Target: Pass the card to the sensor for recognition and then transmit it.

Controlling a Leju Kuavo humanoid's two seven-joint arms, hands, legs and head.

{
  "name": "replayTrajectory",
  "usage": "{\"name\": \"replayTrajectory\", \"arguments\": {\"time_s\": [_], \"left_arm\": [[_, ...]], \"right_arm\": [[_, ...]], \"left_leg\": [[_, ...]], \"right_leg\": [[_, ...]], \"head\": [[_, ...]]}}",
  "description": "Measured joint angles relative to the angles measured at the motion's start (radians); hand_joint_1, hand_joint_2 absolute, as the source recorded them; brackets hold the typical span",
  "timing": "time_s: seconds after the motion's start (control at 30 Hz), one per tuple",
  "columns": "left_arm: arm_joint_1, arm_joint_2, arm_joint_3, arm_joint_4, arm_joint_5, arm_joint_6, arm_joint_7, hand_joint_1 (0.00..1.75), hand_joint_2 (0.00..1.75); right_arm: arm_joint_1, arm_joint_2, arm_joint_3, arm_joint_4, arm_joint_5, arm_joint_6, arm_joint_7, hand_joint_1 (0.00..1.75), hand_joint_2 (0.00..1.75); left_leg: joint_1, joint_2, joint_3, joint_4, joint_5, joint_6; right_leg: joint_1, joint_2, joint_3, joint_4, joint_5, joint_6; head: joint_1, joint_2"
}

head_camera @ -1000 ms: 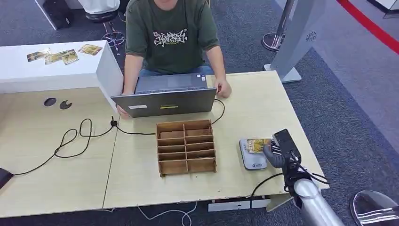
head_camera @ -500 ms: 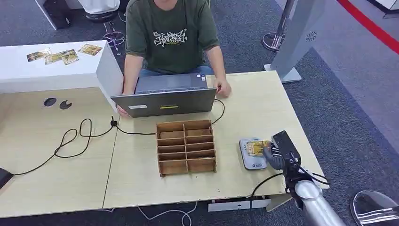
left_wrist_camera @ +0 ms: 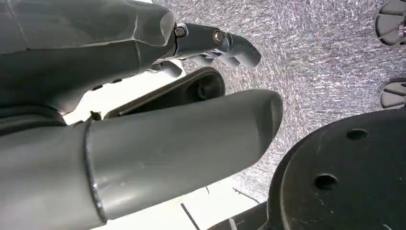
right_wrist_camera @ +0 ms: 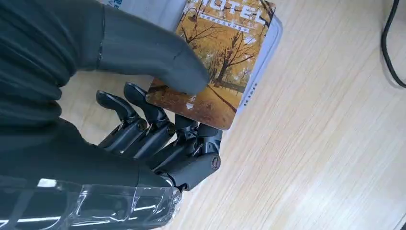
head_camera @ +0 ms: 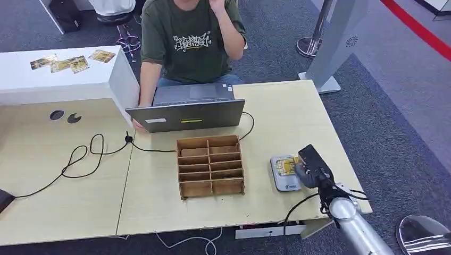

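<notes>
The card is pinched between the thumb and fingers of the right hand and held flat over the grey sensor on the desk. Just beside stands a wooden compartment box, with a laptop and a seated person beyond. Whether the left hand is closed cannot be told.
</notes>
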Motion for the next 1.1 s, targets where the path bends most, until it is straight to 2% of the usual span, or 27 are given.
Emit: {"name": "replayTrajectory", "arguments": {"time_s": [0.43,0.57,0.9,1.1], "left_arm": [[0.000,0.002,0.017,0.000,-0.006,0.000,0.000,0.00,0.00],[0.000,0.002,0.018,0.000,-0.006,0.002,0.000,0.00,0.00],[0.000,0.002,0.018,0.000,-0.009,0.002,0.001,0.00,0.00],[0.000,0.002,0.026,0.000,-0.012,0.003,0.002,0.00,0.00]], "right_arm": [[-0.040,-0.018,0.061,0.022,0.015,0.019,0.003,1.75,1.75],[-0.046,-0.021,0.072,0.022,0.045,-0.004,0.026,1.75,1.75],[-0.059,-0.026,0.093,0.024,0.051,0.005,0.031,1.75,1.75],[-0.080,-0.031,0.111,0.043,0.073,0.002,0.066,1.75,1.75]], "left_leg": [[0.000,0.000,0.000,0.000,0.000,0.000],[0.000,0.000,0.000,0.000,0.000,0.000],[0.000,0.000,0.000,0.000,0.000,0.000],[0.000,0.000,0.000,0.000,0.000,0.000]], "right_leg": [[0.000,0.000,0.000,0.000,0.000,0.000],[0.000,0.000,0.000,0.000,0.000,0.000],[0.000,0.000,0.000,0.000,0.000,0.000],[0.000,0.000,0.000,0.000,0.000,0.000]], "head": [[0.000,0.000],[0.000,0.000],[0.000,0.000],[0.000,0.000]]}}
